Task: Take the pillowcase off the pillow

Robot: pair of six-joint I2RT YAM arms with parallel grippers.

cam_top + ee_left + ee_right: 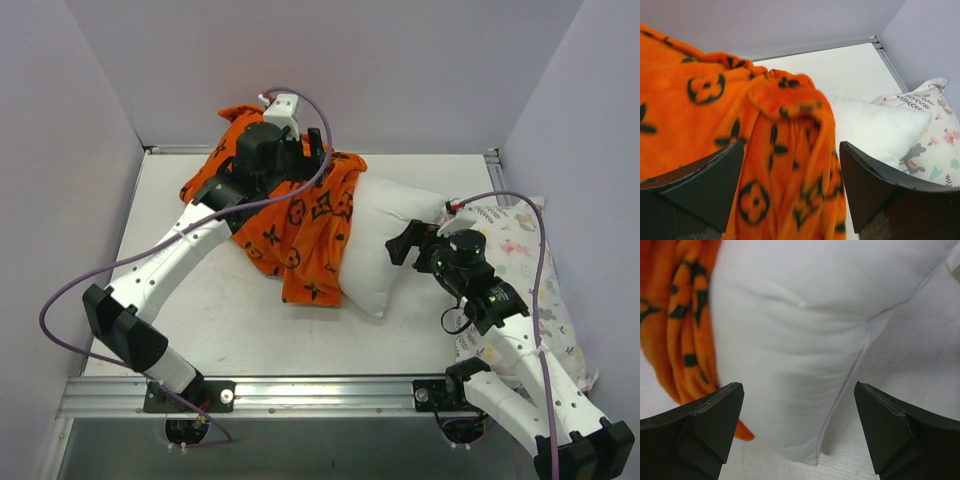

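Left tool (790, 152) jaws spread, nothing pinched, poised over the bunched pillowcase (300, 235) at upper centre-left of the overhead view. Right tool (799, 390) likewise released, straddling the bare white end of the pillow (390, 250) at mid-frame. Best move, by my reading: right clamps that bare end to pin it on the counter (220, 320), while left takes a deep fold and draws toward upper left. The case holds only the pillow's left part.

Left arm (165, 258), right arm (530, 370): white links, black joints; purple cable (541, 290) looped along each; gripper fingers (700, 192) black, wedge-shaped, edges scuffed.
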